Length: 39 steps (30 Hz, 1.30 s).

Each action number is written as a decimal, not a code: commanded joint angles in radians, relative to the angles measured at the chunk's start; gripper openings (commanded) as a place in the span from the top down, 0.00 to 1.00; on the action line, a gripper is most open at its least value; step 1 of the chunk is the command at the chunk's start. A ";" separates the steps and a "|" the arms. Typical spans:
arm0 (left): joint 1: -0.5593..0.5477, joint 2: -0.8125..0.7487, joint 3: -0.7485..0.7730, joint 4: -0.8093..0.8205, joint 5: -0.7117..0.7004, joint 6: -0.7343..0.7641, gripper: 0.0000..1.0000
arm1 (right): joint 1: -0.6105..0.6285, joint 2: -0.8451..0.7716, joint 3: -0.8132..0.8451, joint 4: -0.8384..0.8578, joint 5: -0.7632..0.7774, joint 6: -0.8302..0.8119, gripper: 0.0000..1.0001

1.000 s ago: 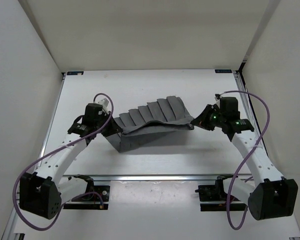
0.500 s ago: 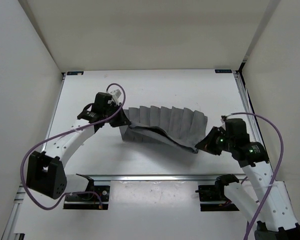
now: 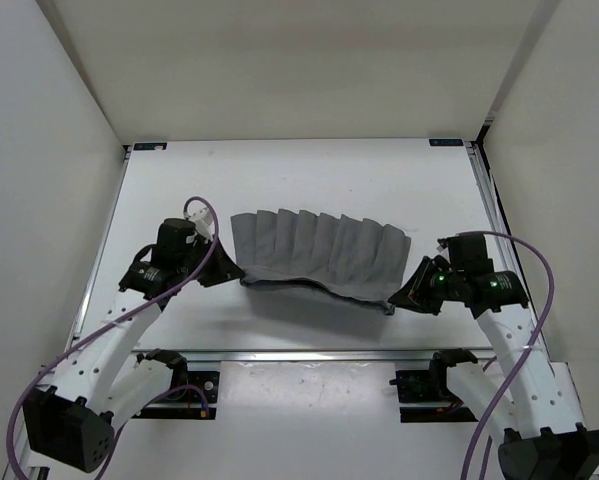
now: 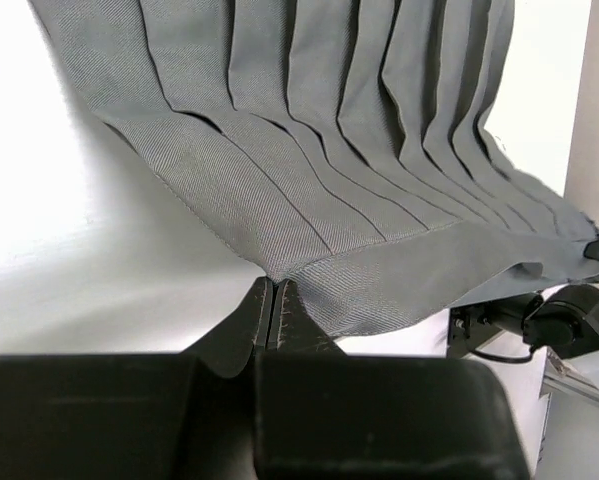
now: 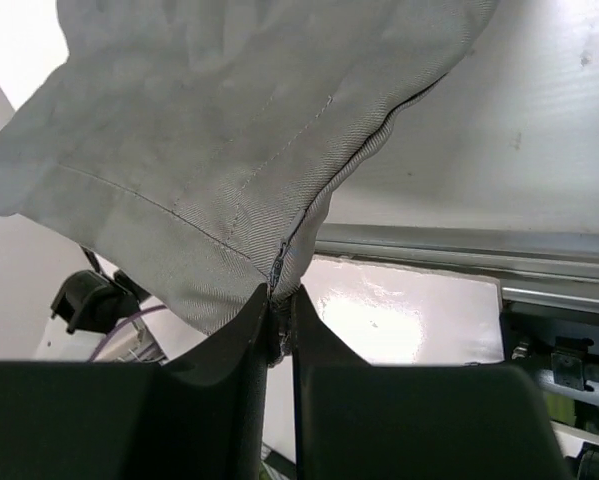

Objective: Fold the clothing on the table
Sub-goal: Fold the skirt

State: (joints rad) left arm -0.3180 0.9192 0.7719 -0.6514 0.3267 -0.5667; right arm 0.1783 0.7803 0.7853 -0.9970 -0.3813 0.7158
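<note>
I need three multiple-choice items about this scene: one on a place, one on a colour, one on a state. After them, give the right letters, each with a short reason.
1. Where on the clothing does the right tool grip?
A) far left corner
B) near right corner
C) middle of the far edge

2. What colour is the clothing?
A) grey
B) red
C) green

3. How is the left tool?
A) wide open and empty
B) out of view
C) shut on a corner of the clothing

Answers:
1 B: the top view shows it at the near right corner.
2 A: the pleated fabric is plain grey in every view.
3 C: the left wrist view shows its jaws closed on fabric.
</note>
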 commanded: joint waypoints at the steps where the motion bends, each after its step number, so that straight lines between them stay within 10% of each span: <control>1: 0.025 -0.045 0.029 -0.056 -0.063 -0.001 1.00 | 0.003 0.010 0.065 -0.074 0.036 -0.056 1.00; 12: 0.073 -0.137 0.026 -0.128 -0.080 -0.022 1.00 | 0.237 -0.043 0.120 -0.062 0.170 0.131 1.00; 36: 0.148 0.457 0.110 0.200 -0.232 0.070 1.00 | -0.078 0.634 0.104 0.760 -0.040 -0.105 0.94; 39: 0.183 0.553 0.173 0.295 -0.183 0.029 0.73 | -0.091 0.715 0.120 0.892 -0.054 -0.130 0.76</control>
State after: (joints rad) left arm -0.1986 1.4208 0.8742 -0.4549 0.2096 -0.5323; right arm 0.1360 1.4563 0.8520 -0.2691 -0.4831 0.6476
